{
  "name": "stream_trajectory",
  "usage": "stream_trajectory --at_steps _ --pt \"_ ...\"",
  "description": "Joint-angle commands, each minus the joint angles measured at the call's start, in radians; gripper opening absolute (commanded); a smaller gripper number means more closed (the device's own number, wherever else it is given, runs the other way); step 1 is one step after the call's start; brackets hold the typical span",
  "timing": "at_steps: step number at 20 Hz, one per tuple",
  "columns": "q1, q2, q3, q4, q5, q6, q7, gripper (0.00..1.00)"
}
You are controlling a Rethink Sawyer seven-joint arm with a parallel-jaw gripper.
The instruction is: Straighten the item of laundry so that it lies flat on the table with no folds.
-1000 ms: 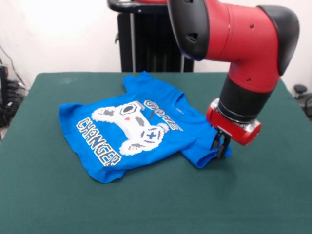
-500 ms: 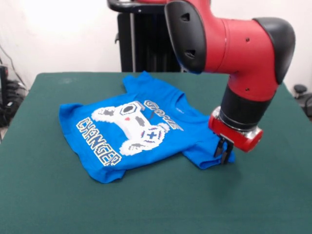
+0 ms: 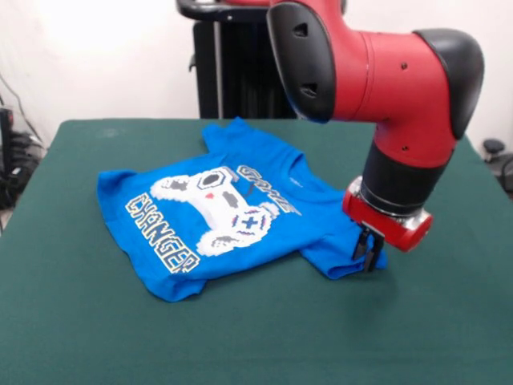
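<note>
- Your blue T-shirt [image 3: 232,216] sits centre-left of frame on the green counter [image 3: 417,321], print up, upper area rumpled.
- Tool [image 3: 368,250] at centre-right, clenched on the T-shirt's right sleeve edge, down at counter level.

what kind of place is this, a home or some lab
Most likely a robotics lab or test room, not a home: a red and black robot arm on a pedestal works over a green cloth-topped table holding only a blue T-shirt, against a bare white wall.
</note>
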Motion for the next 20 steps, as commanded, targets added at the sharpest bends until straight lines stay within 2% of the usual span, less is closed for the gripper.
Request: stream_trajectory --at_steps 1,11,20 --pt "0.033 0.069 0.144 -0.005 -0.029 -0.011 -0.130 0.00" --pt "0.085 0.024 0.089 -0.019 -0.044 0.075 -0.105 0.00" --pt "0.073 -0.004 0.102 -0.065 -0.045 0.203 -0.140 0.00"
